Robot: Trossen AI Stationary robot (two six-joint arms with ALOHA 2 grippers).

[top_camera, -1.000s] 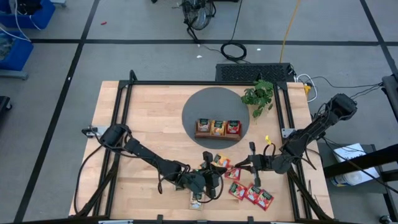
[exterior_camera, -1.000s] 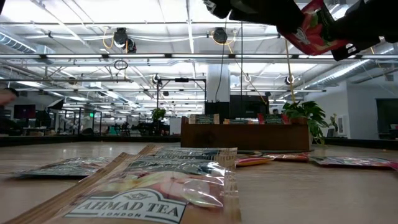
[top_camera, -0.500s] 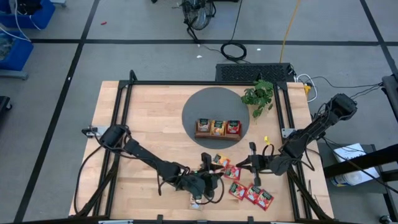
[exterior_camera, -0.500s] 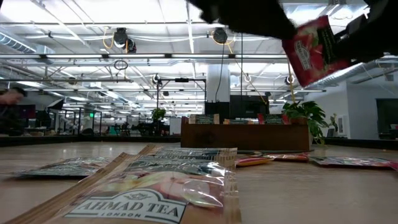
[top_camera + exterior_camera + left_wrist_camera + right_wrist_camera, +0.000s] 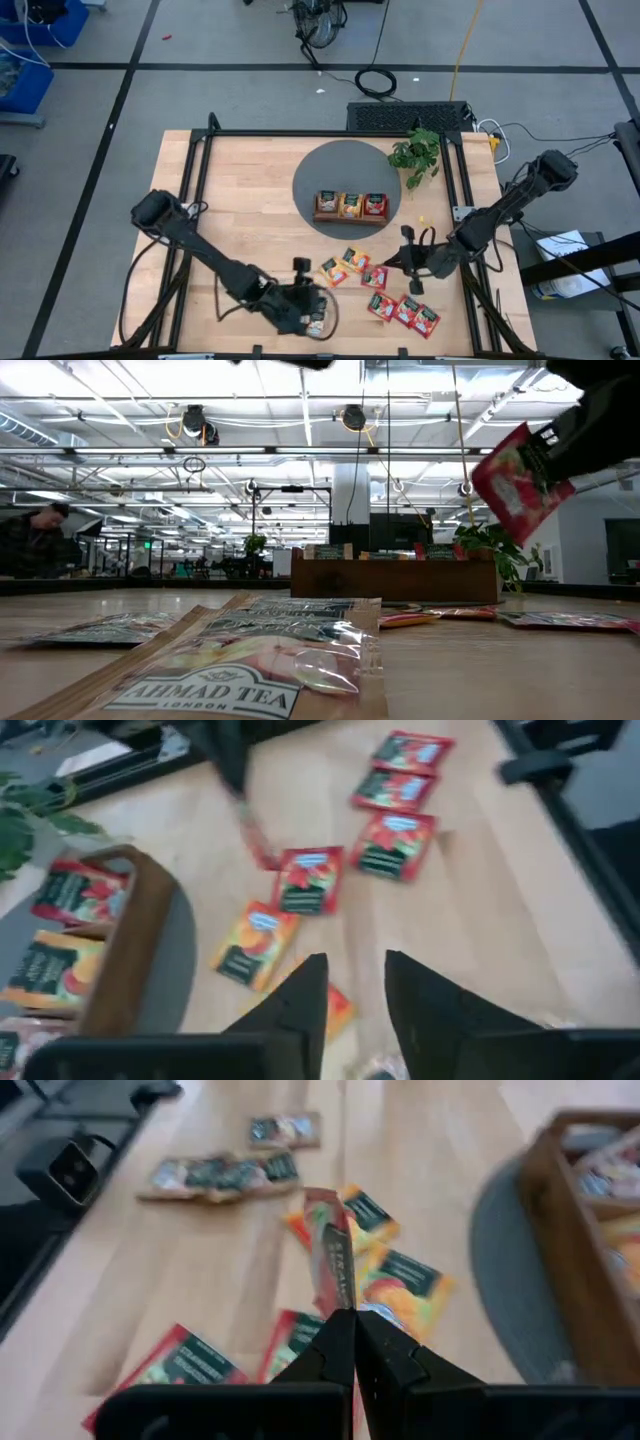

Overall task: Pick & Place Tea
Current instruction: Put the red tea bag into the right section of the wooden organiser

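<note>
Red and held edge-on, one tea sachet point(image 5: 332, 1270) is pinched between the pressed-together fingers of the right tool point(image 5: 353, 1342), lifted above the wooden surface point(image 5: 240, 220) near the loose sachets point(image 5: 403, 310). Left tool point(image 5: 355, 985) hovers well above the surface's front edge, fingers slightly spread and holding nothing. More sachets sit in the wooden tray point(image 5: 350, 207) on the grey mat point(image 5: 330, 165).

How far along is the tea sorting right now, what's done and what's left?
Done: the brown wooden tray holds sachets in all three compartments. In hand: the right end effector pinches a red tea sachet above the table. Left: red sachets and orange sachets lie loose on the wood. The left end effector hovers open, empty.
</note>
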